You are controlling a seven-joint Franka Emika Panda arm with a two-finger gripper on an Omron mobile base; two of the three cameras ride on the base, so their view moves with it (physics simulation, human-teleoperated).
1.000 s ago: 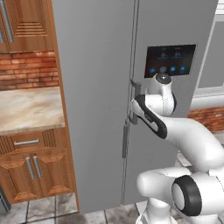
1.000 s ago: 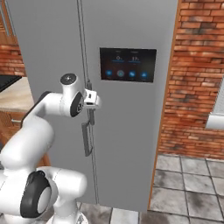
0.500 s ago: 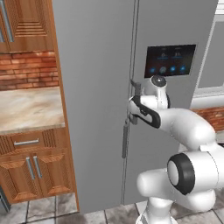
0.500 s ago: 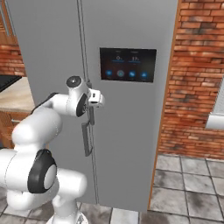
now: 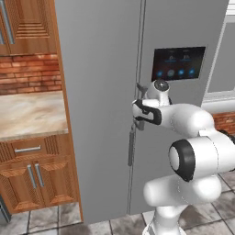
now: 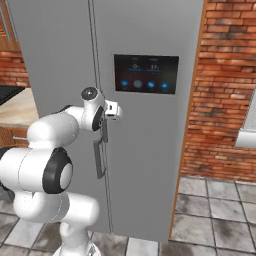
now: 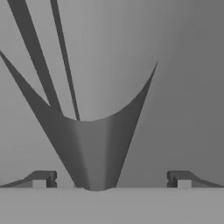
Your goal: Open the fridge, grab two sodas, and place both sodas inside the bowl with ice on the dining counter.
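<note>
Matte grey fills my working space: the fridge stands shut in the left base view, both doors meeting at the centre seam, and I have brought my gripper up against that seam at the middle of a long bar handle, because the door must swing before anything inside can be reached. A black dispenser panel sits on the right door, just above my wrist. To the left, a marble bench on wooden cabinets lies bare.

From the right base view, my gripper points into the door face, level with the middle of the handle, which extends above and below my hand. The fridge is closed, so as a container it hides its contents; I judge the sodas are still behind these doors.

In the hand view, my fingertips stand wide apart with nothing clamped, and the curved grey handle rises between them, centred. That placement suits closing on the bar next and pulling.
</note>
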